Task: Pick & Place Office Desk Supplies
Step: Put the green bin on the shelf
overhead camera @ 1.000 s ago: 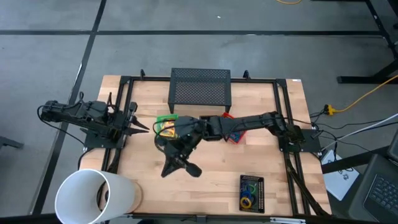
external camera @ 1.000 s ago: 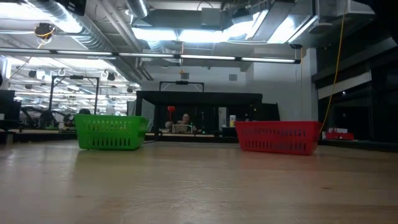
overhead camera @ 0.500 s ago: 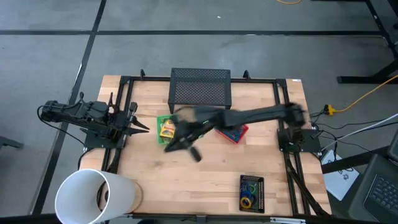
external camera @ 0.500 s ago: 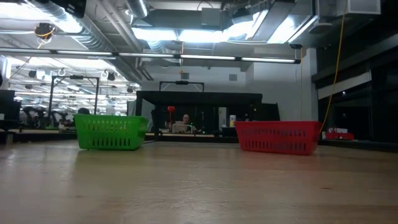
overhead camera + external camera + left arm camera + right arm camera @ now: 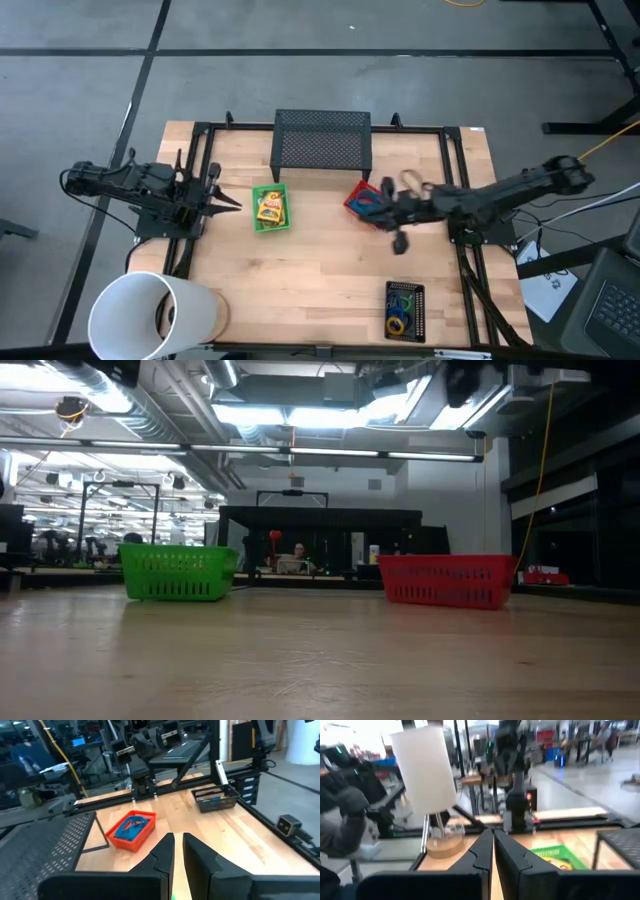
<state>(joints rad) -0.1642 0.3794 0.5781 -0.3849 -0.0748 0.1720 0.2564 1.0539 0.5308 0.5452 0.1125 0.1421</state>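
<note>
Right gripper (image 5: 398, 240) shut tight, empty, hanging above red tray (image 5: 356, 196). Blue cord bundle (image 5: 131, 826) heaped inside that tray. Left gripper (image 5: 232, 204) closed, parked at table's nine o'clock.

You get even, bright light from above on the table (image 5: 330, 270), with only soft shadows under the arms. The right gripper (image 5: 398, 238) smears with motion blur, and its wrist view is blurred throughout. At table height, ceiling lights (image 5: 300, 415) glare while the near tabletop falls out of focus.
</note>
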